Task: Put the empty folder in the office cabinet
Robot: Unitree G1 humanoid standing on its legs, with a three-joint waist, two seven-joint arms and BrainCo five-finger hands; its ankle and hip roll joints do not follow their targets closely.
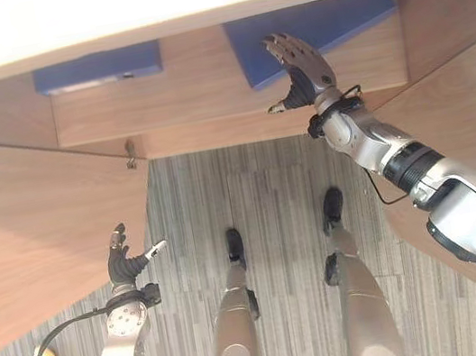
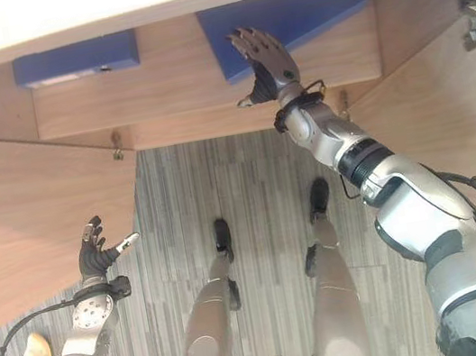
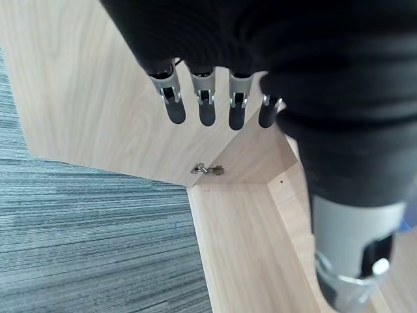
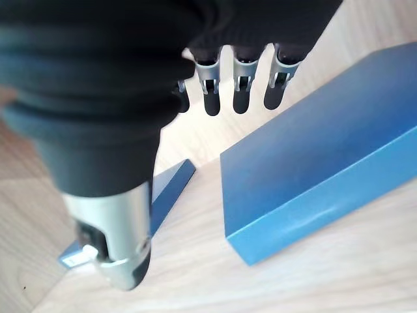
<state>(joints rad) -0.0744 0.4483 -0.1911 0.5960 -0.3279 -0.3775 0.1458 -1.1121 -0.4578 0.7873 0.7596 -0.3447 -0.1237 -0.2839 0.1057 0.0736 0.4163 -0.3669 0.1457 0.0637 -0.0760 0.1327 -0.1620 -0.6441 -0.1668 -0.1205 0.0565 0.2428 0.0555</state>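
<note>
The left robot hand (image 1: 126, 262) hangs open, low on the left. On the cabinet shelf (image 1: 205, 92), at the far right, the blue folder (image 1: 322, 27) lies flat under the open right robot hand (image 1: 299, 63); it looks stiff, light and smooth, best pinched at its near edge

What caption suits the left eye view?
Right hand open over a blue folder on the cabinet shelf; left hand idle below.

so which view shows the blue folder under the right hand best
The right wrist view: the blue folder lies flat on the cabinet shelf with its top face and edge plain, right hand open above it. Both eye views show it farther off, partly covered by that hand. The left wrist view looks at the cabinet door instead.
</note>
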